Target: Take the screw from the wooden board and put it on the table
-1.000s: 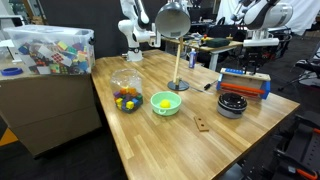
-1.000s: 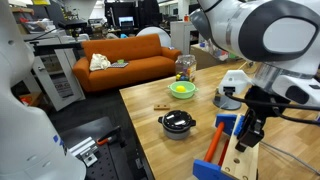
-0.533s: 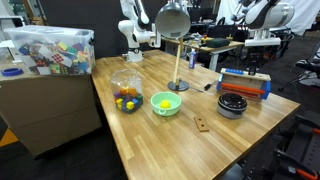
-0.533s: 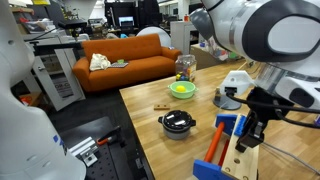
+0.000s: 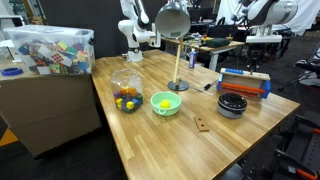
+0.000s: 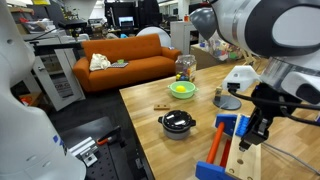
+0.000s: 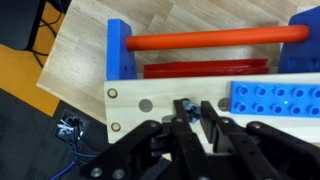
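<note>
**With the jaws closed on it, the screw is now gripped**

Since the screw (image 7: 185, 105) stands in a hole of the board (image 7: 130, 115), low in the middle of the wrist view, and the jaws are closed on it, I judge the grasp to be already made. The screw looks small, dark and stubby. Its head is blurred, and I cannot tell whether it sits loose or tight.

The board is a pale strip with round holes and carries a blue brick (image 7: 275, 97) at its right. The gripper (image 7: 188, 120) comes in from the bottom edge with its jaws closed, one on each side of the screw.

The next move calls for lifting straight out and carrying the screw to bare table (image 7: 78, 50) at upper left. Above the board in the frame stands a blue rack (image 7: 118, 50) with a red bar (image 7: 215, 40).
</note>
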Robot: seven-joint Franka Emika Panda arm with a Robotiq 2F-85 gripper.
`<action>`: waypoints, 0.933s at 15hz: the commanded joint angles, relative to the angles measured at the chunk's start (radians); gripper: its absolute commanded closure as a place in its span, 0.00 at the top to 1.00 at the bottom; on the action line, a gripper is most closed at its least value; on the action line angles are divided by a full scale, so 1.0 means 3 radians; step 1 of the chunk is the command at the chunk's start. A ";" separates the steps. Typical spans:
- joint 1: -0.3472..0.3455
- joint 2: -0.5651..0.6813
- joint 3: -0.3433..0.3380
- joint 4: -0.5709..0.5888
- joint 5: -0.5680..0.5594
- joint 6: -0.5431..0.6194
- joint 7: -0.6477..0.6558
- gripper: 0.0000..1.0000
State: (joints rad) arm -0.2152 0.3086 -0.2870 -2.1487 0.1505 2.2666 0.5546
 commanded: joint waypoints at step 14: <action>-0.0010 -0.1239 0.0081 -0.0774 0.0057 0.0089 -0.0305 0.05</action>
State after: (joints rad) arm -0.2151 0.0107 -0.2834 -2.3141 0.1647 2.2667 0.4999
